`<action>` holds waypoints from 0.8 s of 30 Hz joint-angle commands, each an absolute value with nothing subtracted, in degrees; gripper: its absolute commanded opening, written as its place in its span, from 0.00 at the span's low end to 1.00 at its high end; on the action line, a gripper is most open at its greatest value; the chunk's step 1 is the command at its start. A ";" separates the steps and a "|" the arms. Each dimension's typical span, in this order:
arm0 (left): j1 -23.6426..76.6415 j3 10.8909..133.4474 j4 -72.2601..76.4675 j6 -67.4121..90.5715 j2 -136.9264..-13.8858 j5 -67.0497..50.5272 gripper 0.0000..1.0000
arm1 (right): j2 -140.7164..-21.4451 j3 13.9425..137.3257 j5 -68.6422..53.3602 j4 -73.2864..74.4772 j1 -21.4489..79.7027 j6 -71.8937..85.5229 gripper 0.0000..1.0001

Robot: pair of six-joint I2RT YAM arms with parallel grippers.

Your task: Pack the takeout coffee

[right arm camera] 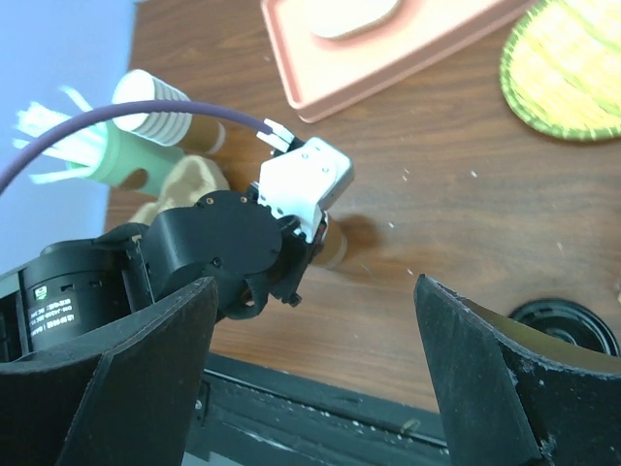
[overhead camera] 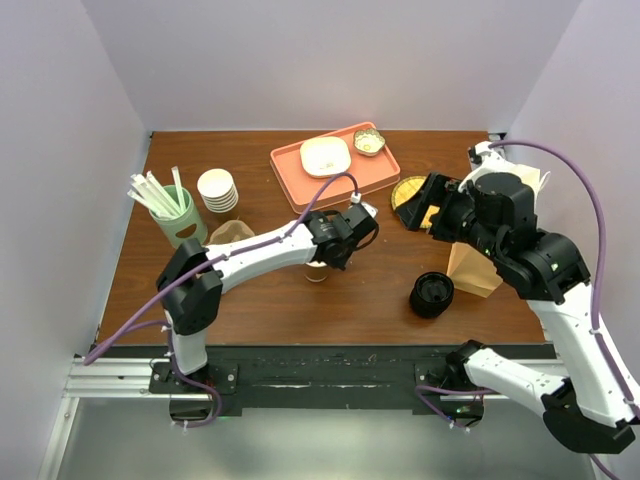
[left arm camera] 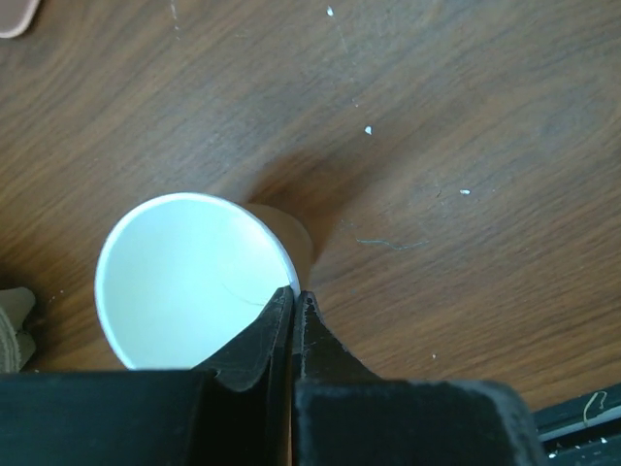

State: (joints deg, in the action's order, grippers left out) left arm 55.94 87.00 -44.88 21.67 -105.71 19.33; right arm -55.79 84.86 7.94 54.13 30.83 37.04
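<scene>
Right now the coffee cup (left arm camera: 184, 282) sits lidless near the middle of the table (overhead camera: 250, 310), its rim pinched between the closed fingers of my left gripper (left arm camera: 294, 296). Lidding and bagging both remain, I judge. The black lid (overhead camera: 431, 294) lies well apart, and the brown paper bag (overhead camera: 474, 268) stands below my wide-spread, empty right gripper (right arm camera: 312, 301).
</scene>
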 commanded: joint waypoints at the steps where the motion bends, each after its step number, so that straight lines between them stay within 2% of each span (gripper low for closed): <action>1: 56.34 87.98 -43.42 23.64 -106.17 21.27 0.10 | -54.93 83.85 11.33 57.91 30.76 37.97 0.86; 2: 56.42 87.98 -43.50 23.64 -106.08 21.18 0.14 | -54.67 83.76 12.21 58.53 30.85 37.97 0.86; 3: 56.34 88.15 -43.51 23.47 -105.91 20.83 0.29 | -54.67 83.67 12.65 59.41 30.76 37.97 0.86; 5: 56.34 91.03 -45.52 23.47 -105.39 20.04 0.42 | -54.67 83.32 13.53 60.46 30.76 37.62 0.86; 6: 56.34 92.19 -46.40 23.47 -104.95 19.95 0.53 | -55.28 83.32 14.06 62.47 30.85 37.62 0.85; 7: 56.34 93.07 -46.84 23.55 -104.25 18.99 0.57 | -55.63 83.49 14.50 63.71 30.85 37.70 0.84; 10: 56.16 91.51 -43.79 23.38 -99.33 16.18 0.75 | -56.86 82.10 15.64 67.05 30.76 37.62 0.77; 11: 56.08 90.02 -42.46 23.47 -96.10 15.65 0.82 | -57.13 81.39 15.73 67.76 30.76 37.44 0.70; 14: 54.76 80.62 -35.79 25.31 -88.35 13.89 0.91 | -59.23 78.49 15.73 70.22 30.76 37.62 0.56; 16: 52.92 72.56 -30.86 26.89 -82.22 12.31 0.96 | -60.64 76.38 16.43 71.89 30.76 38.58 0.52; 17: 52.30 70.34 -29.63 27.33 -80.18 11.78 1.00 | -61.17 75.59 16.61 72.16 30.76 38.67 0.52; 19: 51.15 64.81 -26.99 27.95 -74.92 11.34 1.00 | -62.13 72.79 16.70 72.16 30.76 38.76 0.52; 24: 50.98 59.77 -25.40 26.90 -68.12 12.21 1.00 | -63.89 65.85 15.38 67.87 30.85 39.29 0.50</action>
